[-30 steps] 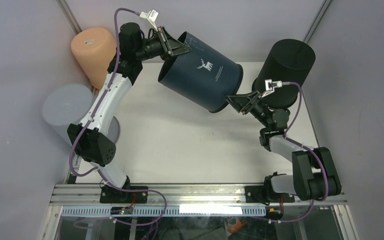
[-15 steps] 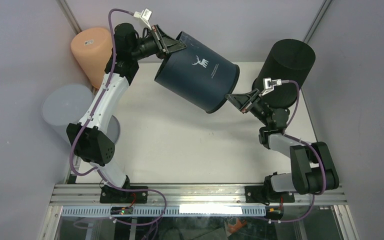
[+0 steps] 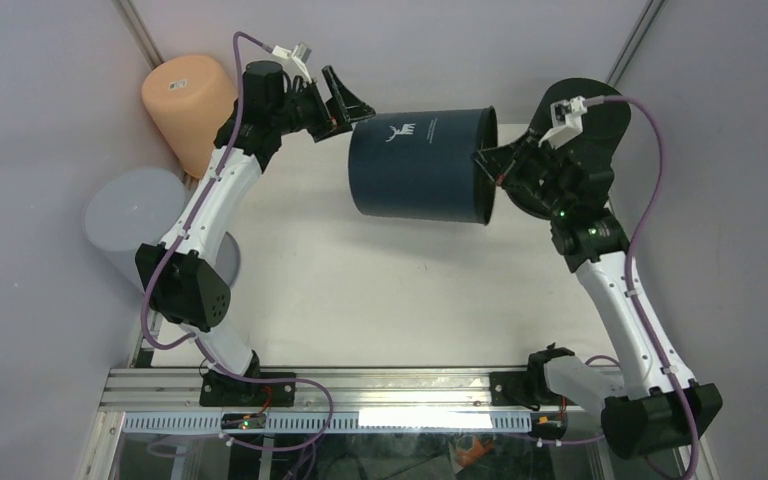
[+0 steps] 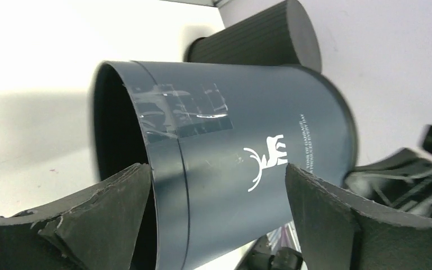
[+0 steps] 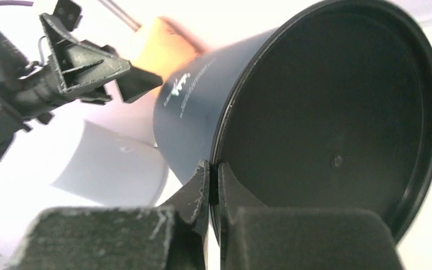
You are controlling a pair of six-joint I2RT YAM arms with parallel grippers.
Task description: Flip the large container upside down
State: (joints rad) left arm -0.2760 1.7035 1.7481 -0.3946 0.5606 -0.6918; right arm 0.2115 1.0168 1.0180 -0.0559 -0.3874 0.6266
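Tabletop (image 3: 360,290), white and matt, enclosed by pale grey walls (image 3: 50,350); an aluminium rail (image 3: 400,385) along the lower edge of the overhead view carries both arm bases.

Right arm (image 3: 625,300): rises from the lower right, stretched almost straight toward the upper right, wrist turned leftward.

Left arm (image 3: 210,200): climbs the left side, elbow low, forearm bending rightward at upper centre.

Large dark-blue cylindrical container (image 3: 415,175) with a white deer logo: held on its side at upper centre, open mouth to the left, closed end to the right.

Three smaller cylinders stand at the margins: black ribbed cylinder (image 3: 610,130) at upper right behind the right wrist, peach cylinder (image 3: 188,105) at upper left, grey cylinder (image 3: 135,215) at mid left.

Right gripper (image 3: 488,165): fingers pinched together on the rim of the container's closed end.

Left gripper (image 3: 358,108): fingers spread wide on either side of the mouth end; contact with the wall cannot be made out.

Half a second earlier the container slanted from upper left down to lower right, the left gripper was clamped on its mouth rim, and the right arm sat folded low. The container now lies level.
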